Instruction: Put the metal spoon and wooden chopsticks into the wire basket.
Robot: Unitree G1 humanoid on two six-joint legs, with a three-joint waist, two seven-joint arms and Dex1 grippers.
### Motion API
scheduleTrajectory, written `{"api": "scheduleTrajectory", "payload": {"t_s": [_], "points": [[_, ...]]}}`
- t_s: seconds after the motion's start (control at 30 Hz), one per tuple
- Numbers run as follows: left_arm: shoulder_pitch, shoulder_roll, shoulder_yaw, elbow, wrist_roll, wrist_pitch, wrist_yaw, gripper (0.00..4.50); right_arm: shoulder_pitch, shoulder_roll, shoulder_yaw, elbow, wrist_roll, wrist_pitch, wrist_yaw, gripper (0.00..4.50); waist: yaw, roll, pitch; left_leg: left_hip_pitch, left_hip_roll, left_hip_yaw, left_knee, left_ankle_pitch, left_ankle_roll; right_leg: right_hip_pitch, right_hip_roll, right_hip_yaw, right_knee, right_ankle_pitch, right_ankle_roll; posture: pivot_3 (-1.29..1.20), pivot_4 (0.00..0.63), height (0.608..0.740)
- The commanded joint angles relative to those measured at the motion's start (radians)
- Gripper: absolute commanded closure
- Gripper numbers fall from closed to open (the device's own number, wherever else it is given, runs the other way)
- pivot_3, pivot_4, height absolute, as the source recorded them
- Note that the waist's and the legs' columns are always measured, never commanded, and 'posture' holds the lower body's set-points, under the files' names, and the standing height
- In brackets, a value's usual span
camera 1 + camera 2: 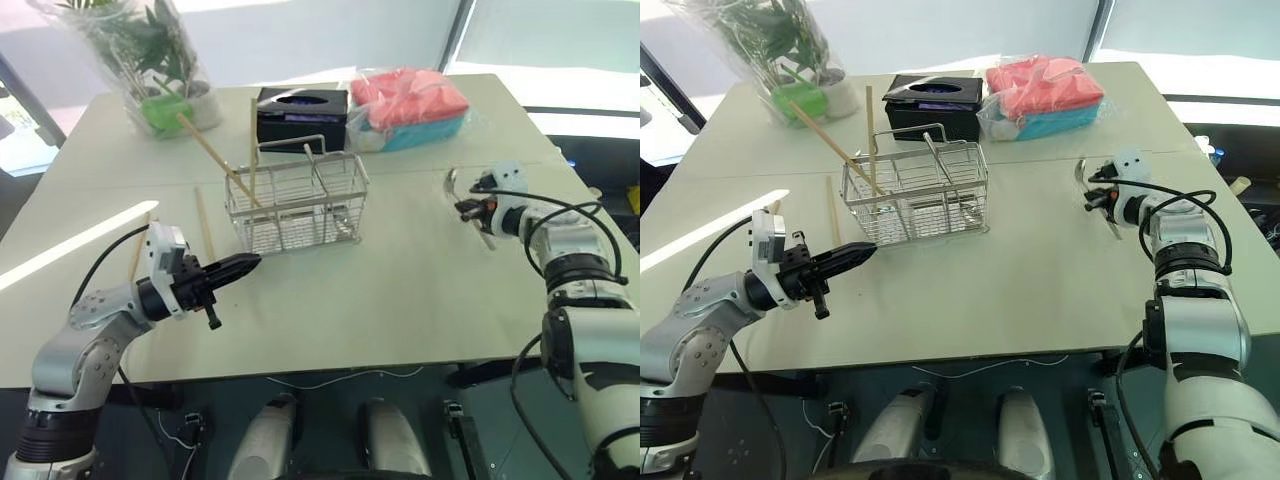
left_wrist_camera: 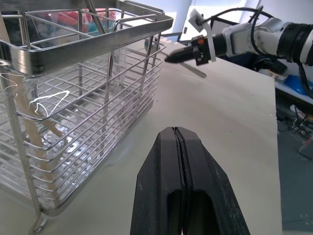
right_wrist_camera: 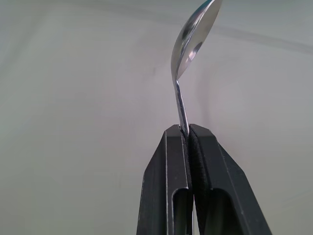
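Observation:
The wire basket stands mid-table with two wooden chopsticks leaning out of its left compartment. Another chopstick lies flat on the table left of the basket, and one more lies partly behind my left arm. My left gripper hovers shut and empty just in front of the basket's left corner. Off to the right of the basket, my right gripper is shut on the handle of the metal spoon, held above the table with its bowl pointing away from me.
A black tissue box sits right behind the basket. A bag of pink and blue cloths lies at the back right, and a wrapped potted plant at the back left. Bare tabletop lies between basket and right gripper.

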Motion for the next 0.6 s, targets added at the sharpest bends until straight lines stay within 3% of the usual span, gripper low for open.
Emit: {"api": "scheduleTrajectory", "payload": {"t_s": [0.03, 0.17, 0.37, 0.6], "points": [[-0.003, 0.011, 0.034, -0.020, -0.015, -0.004, -0.005, 4.50, -0.028, 0.045, -0.084, -0.294, 0.097, -0.003, -0.088, 4.44, -0.002, 0.001, 0.000, -0.001, 0.000, 0.000, 0.000, 0.000, 0.000, -0.002, 0.000, 0.001, 0.001, 0.000, 0.000, 0.00, 0.150, 0.740], [-0.009, 0.022, 0.042, -0.014, -0.019, 0.006, -0.009, 4.50, 0.031, 0.146, -0.107, -0.627, 0.170, 0.078, -0.185, 4.44, 0.002, 0.001, 0.000, -0.001, 0.003, 0.000, -0.001, 0.000, 0.000, -0.004, 0.002, 0.001, 0.003, 0.000, 0.000, 0.00, 0.150, 0.740], [-0.016, 0.034, 0.060, -0.010, -0.021, 0.015, -0.003, 4.50, 0.042, 0.328, -0.113, -0.937, 0.267, 0.143, -0.352, 4.44, 0.005, 0.001, 0.000, -0.001, 0.003, -0.001, 0.000, 0.000, 0.000, -0.003, 0.002, 0.001, 0.003, 0.001, -0.002, 0.00, 0.150, 0.740], [0.001, 0.035, 0.107, -0.052, -0.045, 0.024, 0.037, 4.50, 0.109, 0.533, -0.035, -1.089, 0.307, 0.103, -0.428, 4.44, 0.003, 0.001, 0.000, -0.001, 0.004, -0.001, -0.001, 0.000, 0.000, -0.007, 0.003, 0.001, 0.003, 0.001, -0.002, 0.00, 0.150, 0.740]]}}
